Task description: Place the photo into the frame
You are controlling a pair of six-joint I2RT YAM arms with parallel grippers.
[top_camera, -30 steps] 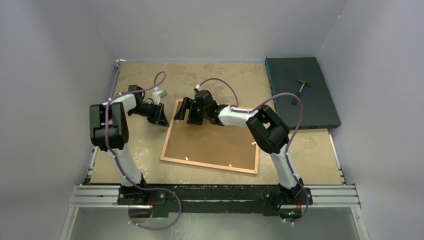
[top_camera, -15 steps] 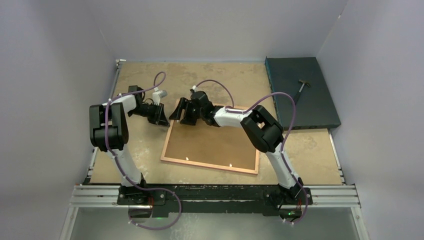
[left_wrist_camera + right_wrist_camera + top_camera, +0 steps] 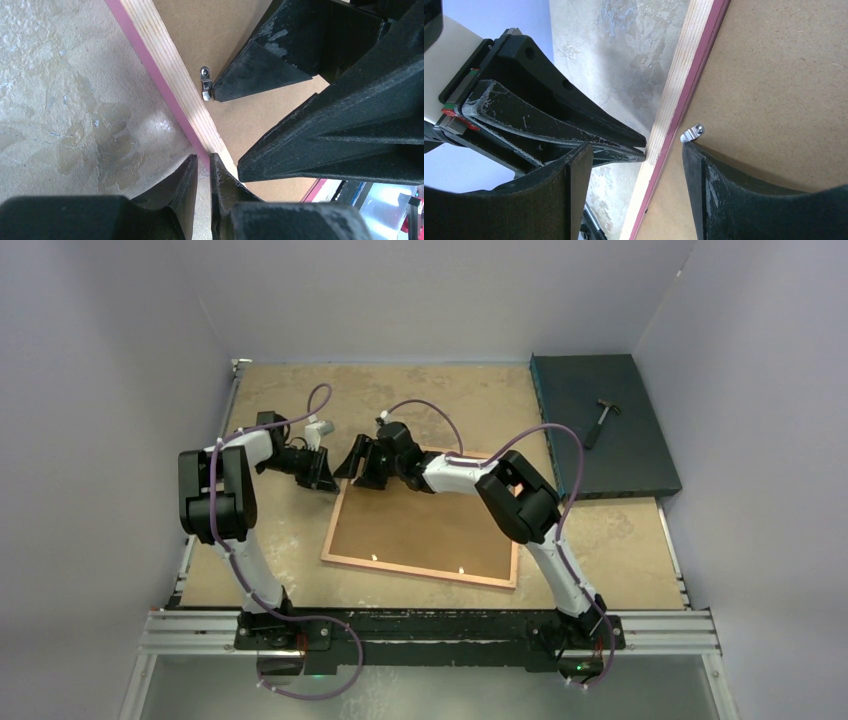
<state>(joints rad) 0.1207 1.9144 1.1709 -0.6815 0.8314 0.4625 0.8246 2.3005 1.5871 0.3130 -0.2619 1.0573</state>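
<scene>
**Frame lying back-up on the desk, both claws at its far left corner**

The frame lies flat in the middle of the desk, wood-coloured back upward and pink showing along its edges. The brown backing board sits inside its rails and fills the opening. The left gripper is clenched to a thin slit with nothing seen between its fingers. Its tips rest against the outer side of the frame's left rail, close to the far corner. The right gripper is spread wide across that same rail: one finger is over bare desk outside it, and the other is on the board, its tip touching a small metal tab. At the desk's far right corner a hammer lies on a dark slab.
</scene>
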